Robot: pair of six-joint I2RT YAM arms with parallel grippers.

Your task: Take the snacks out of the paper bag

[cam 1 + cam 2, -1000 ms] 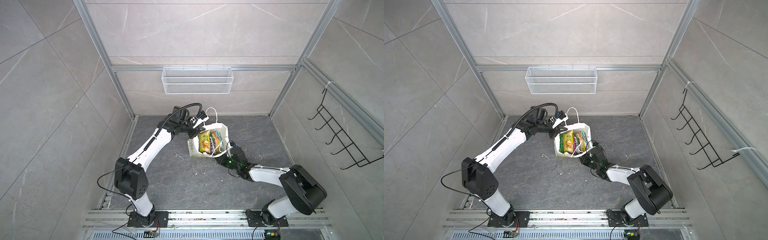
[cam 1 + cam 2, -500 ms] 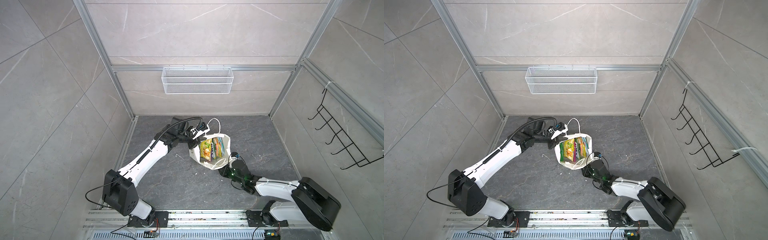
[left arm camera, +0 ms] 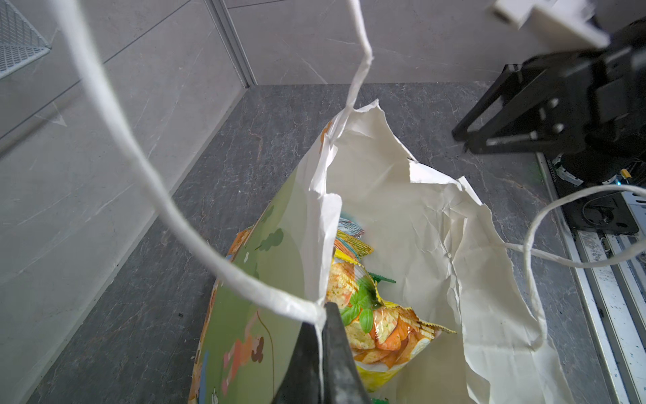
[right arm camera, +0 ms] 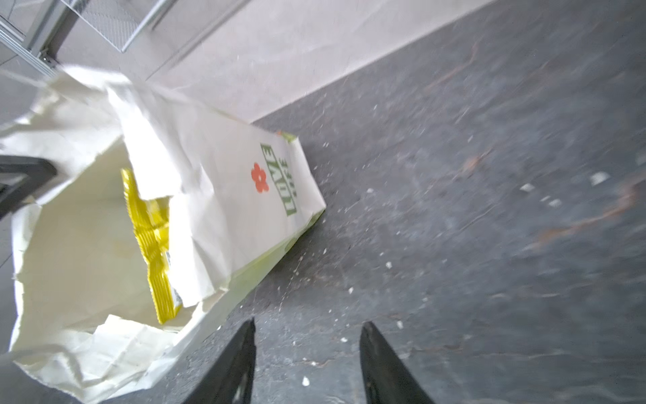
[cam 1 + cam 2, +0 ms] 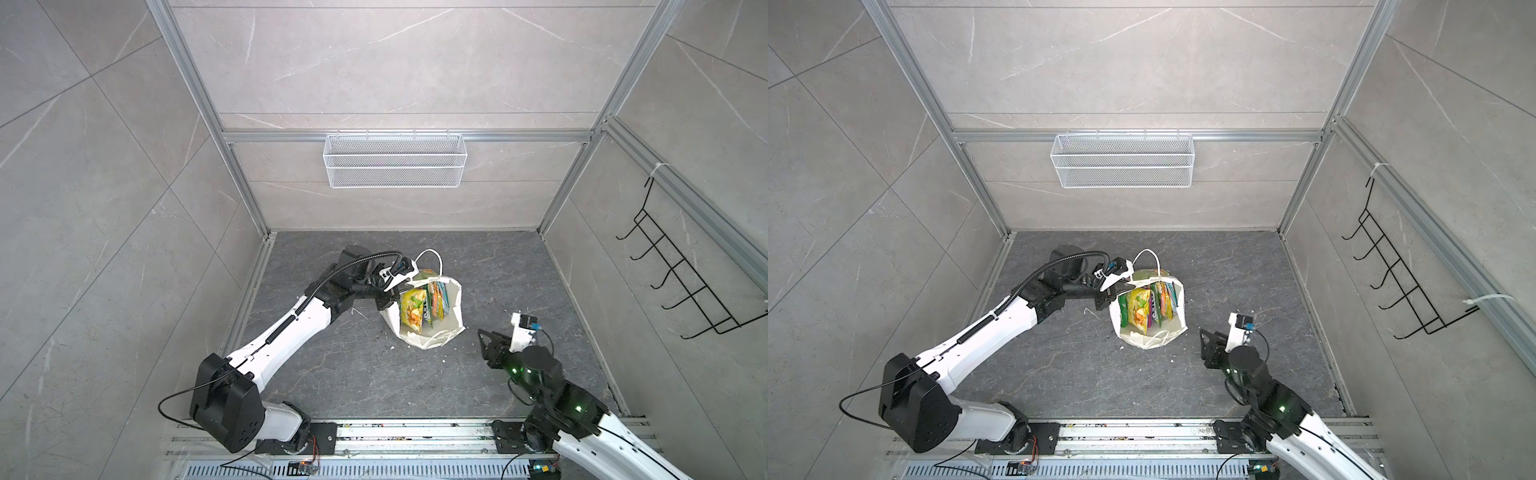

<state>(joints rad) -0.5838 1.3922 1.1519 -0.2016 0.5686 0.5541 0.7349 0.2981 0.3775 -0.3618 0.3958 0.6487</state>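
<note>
The left gripper [image 3: 323, 314] is pressed together on the left rim of the paper bag [image 5: 432, 338], at the point where a white cord handle [image 3: 140, 164] is anchored; this pinch holds the mouth open and facing upward. The bag stands on the dark stone-pattern floor [image 5: 519, 270] at mid-cell. Its walls are thin, creased white paper, its rim is ragged and torn, and one outer face is printed pale green. The snacks [image 5: 1144, 309] are all inside the bag: flat, glossy foil pouches with crimped edges, packed on edge side by side, with their long axes running down into the bag. The right gripper [image 4: 307, 325] is to the right of the bag, near it but not touching, with jaws spread and empty. The pouches therefore lie to its left, past the torn right wall. The right arm is judged to be the free arm for extraction, entering from above along the pouch axis.
</note>
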